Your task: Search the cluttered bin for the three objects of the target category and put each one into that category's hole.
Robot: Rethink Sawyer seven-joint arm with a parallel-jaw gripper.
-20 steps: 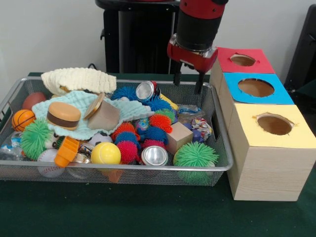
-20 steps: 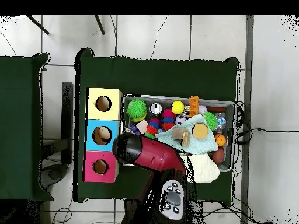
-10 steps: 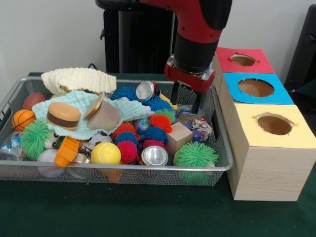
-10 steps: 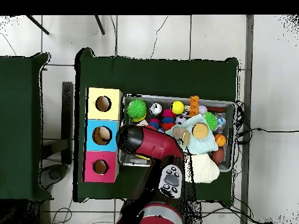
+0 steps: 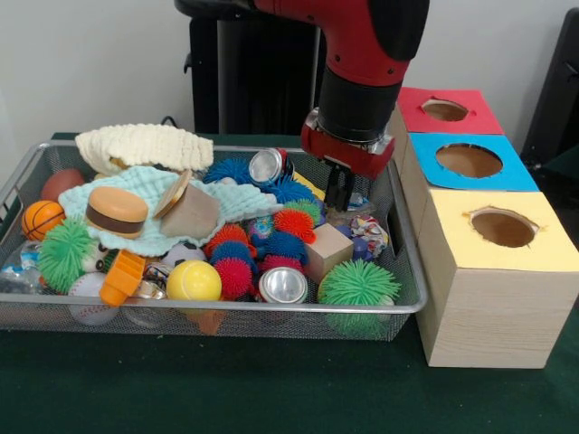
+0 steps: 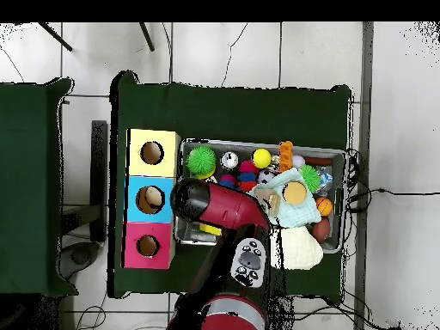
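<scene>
The jaws of the gripper (image 5: 341, 193) are drawn close together, almost shut, and reach down into the wire bin (image 5: 405, 262) near its end beside the boxes. Whether they hold anything cannot be told: their tips end at a crumpled clear wrapper (image 5: 355, 213) and the contact is hidden. The red and black arm (image 5: 362, 72) descends from above; in the overhead view the arm (image 6: 210, 206) covers that end of the bin.

Just beside the jaws lie a wooden block (image 5: 327, 250), a multicoloured crumpled ball (image 5: 369, 237) and blue and orange spiky balls (image 5: 288, 233). A silver can (image 5: 268, 165) lies near the far rim and a second can (image 5: 283, 284) at the near rim, with a green spiky ball (image 5: 358, 283) beside it. Toward the other end sit a yellow ball (image 5: 193, 280), a toy burger (image 5: 117, 211) on a mint cloth (image 5: 145, 237), a second green spiky ball (image 5: 63, 252), a small basketball (image 5: 42, 218) and a cream knitted cloth (image 5: 143, 146).

Three boxes stand in a row against the bin on the green tabletop (image 5: 226, 389): a yellow-topped box (image 5: 502, 262), a blue-topped box (image 5: 470, 163) and a red-topped box (image 5: 445, 110), each with one round hole.
</scene>
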